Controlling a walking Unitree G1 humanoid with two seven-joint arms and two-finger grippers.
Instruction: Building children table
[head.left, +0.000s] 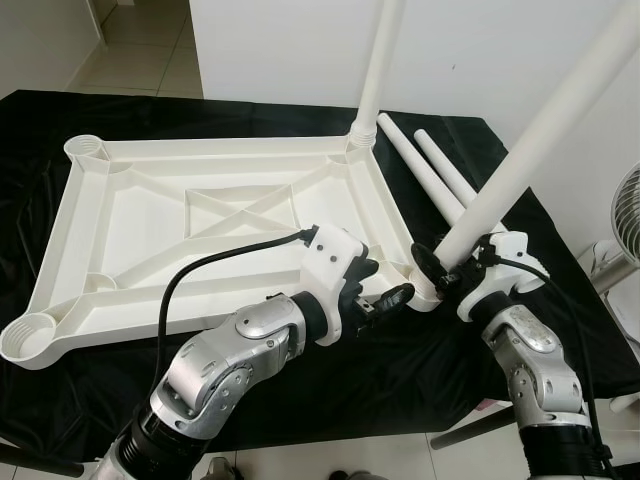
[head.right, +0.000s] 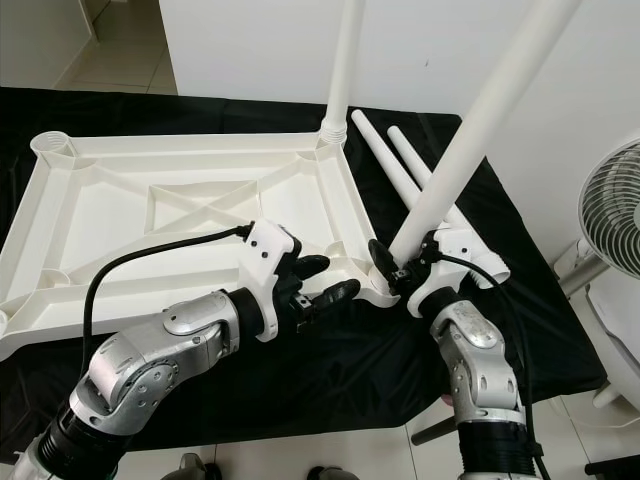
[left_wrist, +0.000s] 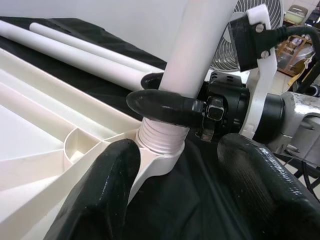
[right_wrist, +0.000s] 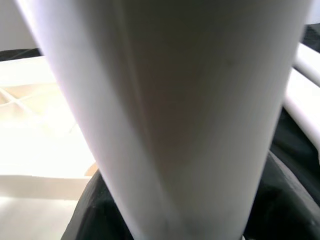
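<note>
While right tool grips, leg tilted

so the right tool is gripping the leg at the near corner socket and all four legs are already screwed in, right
Not all four. The right tool does grip the leg at the near corner, but two legs stand in sockets and two more legs lie loose on the black cloth, as the left eye view shows.

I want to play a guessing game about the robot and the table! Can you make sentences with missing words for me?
1. The white table top lies upside down on a ____ cloth.
2. The right gripper is shut on a white table ____.
3. ____ spare legs lie loose on the cloth.
4. The left gripper is ____, beside the corner socket.

Missing words: black; leg; two; open
</note>
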